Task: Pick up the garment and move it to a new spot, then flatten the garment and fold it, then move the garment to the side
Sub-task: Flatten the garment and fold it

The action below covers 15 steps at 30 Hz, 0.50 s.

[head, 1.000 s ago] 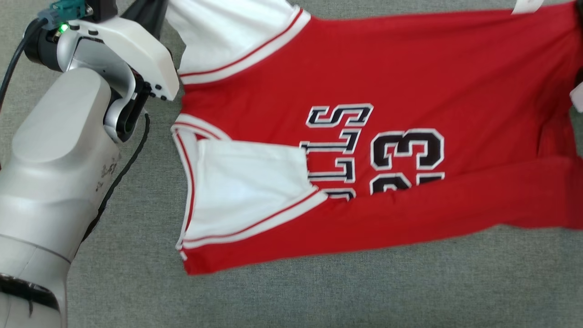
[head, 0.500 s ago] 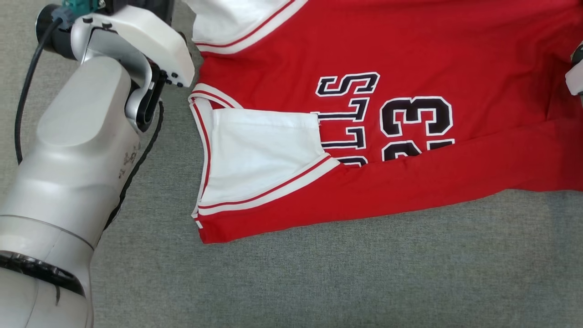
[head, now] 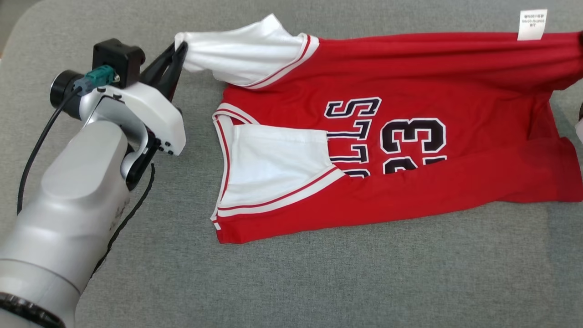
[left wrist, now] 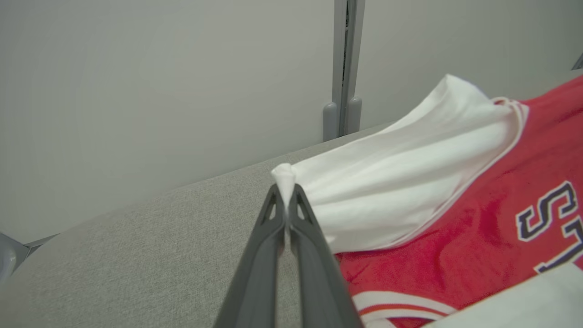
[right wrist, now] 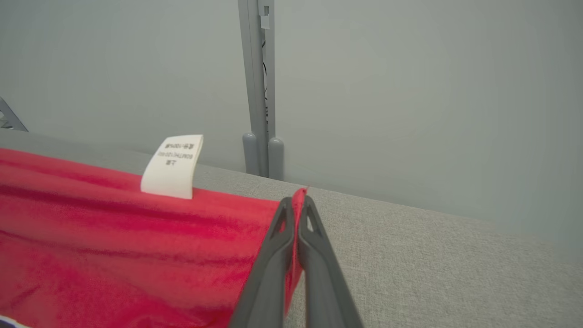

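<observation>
Because it's limp and light, I hold the jersey by its corners.
Left end effector pinches the white sleeve tip, right end effector the red hem.

On my screen the jersey is bright red, with white sleeves, red-and-white striped trim, and black lettering outlined in white. The tag is white with tiny dark print. The surface is flecked grey. The left gripper and right gripper are dark grey, the arm silver, the plug teal.
</observation>
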Available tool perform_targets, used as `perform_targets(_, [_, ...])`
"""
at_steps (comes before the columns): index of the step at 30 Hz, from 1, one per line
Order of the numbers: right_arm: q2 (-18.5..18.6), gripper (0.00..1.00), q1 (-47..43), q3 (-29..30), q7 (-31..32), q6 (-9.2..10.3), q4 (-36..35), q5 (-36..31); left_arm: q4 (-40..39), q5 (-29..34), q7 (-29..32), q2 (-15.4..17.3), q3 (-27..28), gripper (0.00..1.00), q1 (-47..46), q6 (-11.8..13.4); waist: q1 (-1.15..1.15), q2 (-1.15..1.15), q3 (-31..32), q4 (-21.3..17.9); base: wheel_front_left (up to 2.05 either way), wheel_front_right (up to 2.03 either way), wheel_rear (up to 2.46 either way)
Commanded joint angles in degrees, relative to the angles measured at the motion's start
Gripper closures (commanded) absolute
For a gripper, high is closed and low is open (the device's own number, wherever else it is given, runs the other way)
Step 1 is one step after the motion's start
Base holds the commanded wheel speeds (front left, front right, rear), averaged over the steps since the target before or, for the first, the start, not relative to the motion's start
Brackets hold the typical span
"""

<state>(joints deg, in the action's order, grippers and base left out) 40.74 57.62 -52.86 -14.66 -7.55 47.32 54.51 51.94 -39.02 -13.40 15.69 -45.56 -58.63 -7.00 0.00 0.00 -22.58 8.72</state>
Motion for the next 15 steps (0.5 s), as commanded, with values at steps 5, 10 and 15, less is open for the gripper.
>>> perform_targets(5, [2.69, 1.0, -3.33, -1.83, 0.66, 0.13, -3.17, 2.79, -4.78, -1.29, 2.29, 3.33, -2.19, 1.0, 4.44, -0.27, 0.0, 0.0, 3.19, 0.55, 0.0, 0.0, 0.0])
perform_targets(10, [6.08, 1.0, -6.09, -5.35, 3.36, 0.13, -6.66, 3.9, -12.59, -2.82, 5.71, 6.76, -5.44, 1.0, 10.09, -0.39, 0.0, 0.0, 5.4, 0.62, 0.0, 0.0, 0.0])
perform_targets(15, [8.7, 1.0, -8.55, -8.63, 6.13, 0.12, -9.72, 5.26, -21.75, -5.24, 9.53, 11.93, -7.23, 1.0, 15.19, -0.42, 0.0, 0.0, 6.98, 0.7, 0.0, 0.0, 0.0])
